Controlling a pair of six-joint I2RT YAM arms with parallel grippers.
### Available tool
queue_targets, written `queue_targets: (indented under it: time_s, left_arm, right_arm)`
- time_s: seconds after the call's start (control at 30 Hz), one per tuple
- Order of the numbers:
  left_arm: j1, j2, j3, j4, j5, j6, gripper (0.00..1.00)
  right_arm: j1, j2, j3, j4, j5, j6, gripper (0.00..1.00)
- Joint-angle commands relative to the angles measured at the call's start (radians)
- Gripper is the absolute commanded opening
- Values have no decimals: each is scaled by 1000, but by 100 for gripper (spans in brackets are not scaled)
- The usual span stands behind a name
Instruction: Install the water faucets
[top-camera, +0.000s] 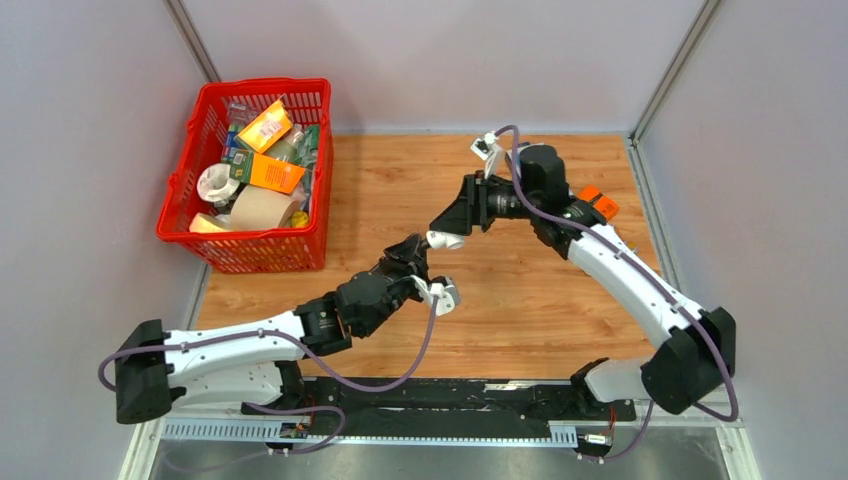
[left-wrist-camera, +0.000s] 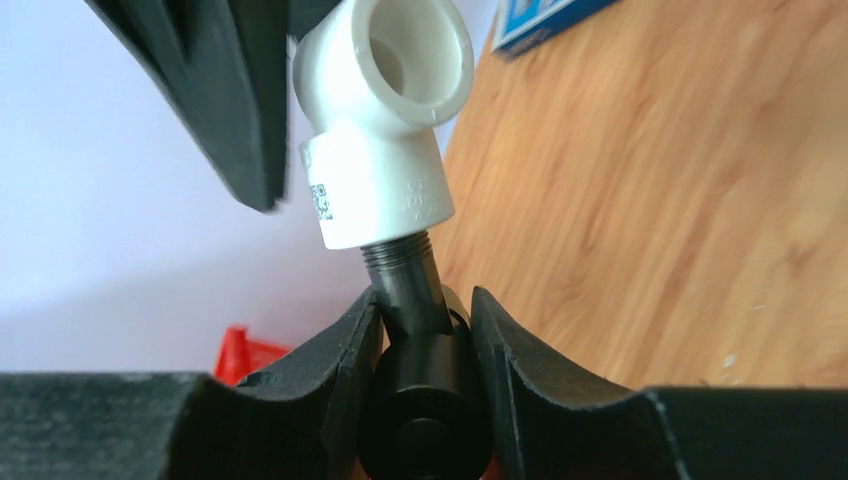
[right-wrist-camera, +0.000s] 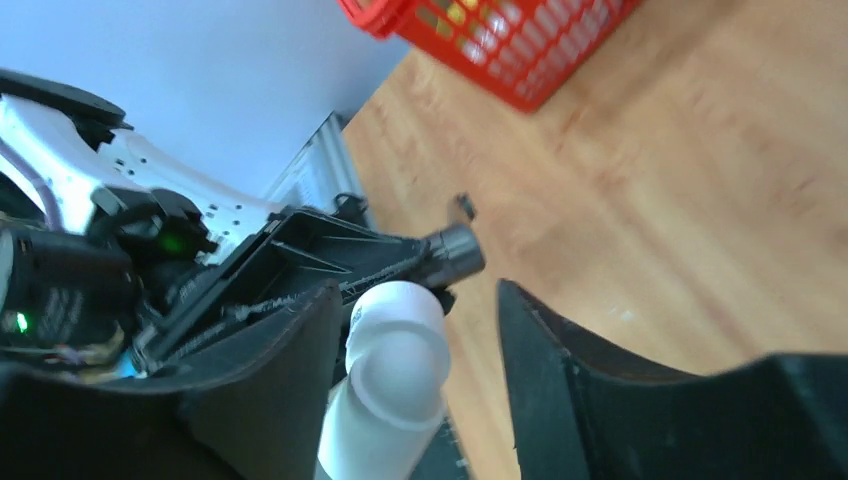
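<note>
The dark metal faucet (left-wrist-camera: 425, 385) is clamped between the fingers of my left gripper (left-wrist-camera: 425, 300), threaded end pointing up. A white plastic elbow fitting (left-wrist-camera: 380, 130) sits on that thread. In the top view my left gripper (top-camera: 416, 254) holds this above the middle of the wooden table, with the elbow (top-camera: 446, 240) facing my right gripper (top-camera: 447, 222). In the right wrist view the elbow (right-wrist-camera: 395, 370) lies between the fingers of my right gripper (right-wrist-camera: 418, 295). The left finger is against it and the right finger (right-wrist-camera: 535, 360) stands clear, so this gripper is open. The faucet's dark end (right-wrist-camera: 455, 250) shows behind.
A red basket (top-camera: 262, 86) full of boxes, tape rolls and other items stands at the table's back left, also seen in the right wrist view (right-wrist-camera: 500, 40). A blue box (left-wrist-camera: 540, 20) shows at the top of the left wrist view. Grey walls enclose the table.
</note>
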Motion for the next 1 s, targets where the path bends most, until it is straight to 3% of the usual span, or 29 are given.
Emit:
queue_targets:
  time_s: [0.0,0.07,0.1,0.3,0.4,0.6,0.8,0.97]
  left_arm:
    - [85,-118,122,-227,351,-243,0]
    - [143,-135,153,-312,481,-310,0]
    - [171,-138,171,-345,554,-341,0]
    - [316,-128,262,-510,917,-448,0]
    - [392,-85,315,-566,1140,-491,0]
    - [499,24,424,-620,1450,-560,0]
    - [524,125,532,-729,1567,-536,0]
    - [522,168,587,-788,1583,-525,0]
  right_arm:
    - [-26,-149,-32,176,37,-305,66]
    - [-26,-210,-70,200,14,-411,74]
    - [-24,-233,-88,211,3,-459,99]
    - [-26,-401,-194,219,-11,-683,100]
    - [-26,-465,-256,219,-84,-787,100]
    - [-23,-522,-343,188,-233,-976,100]
    - [6,-490,-332,167,-227,-1030,95]
    - [19,-442,-302,161,-223,-1048,93]
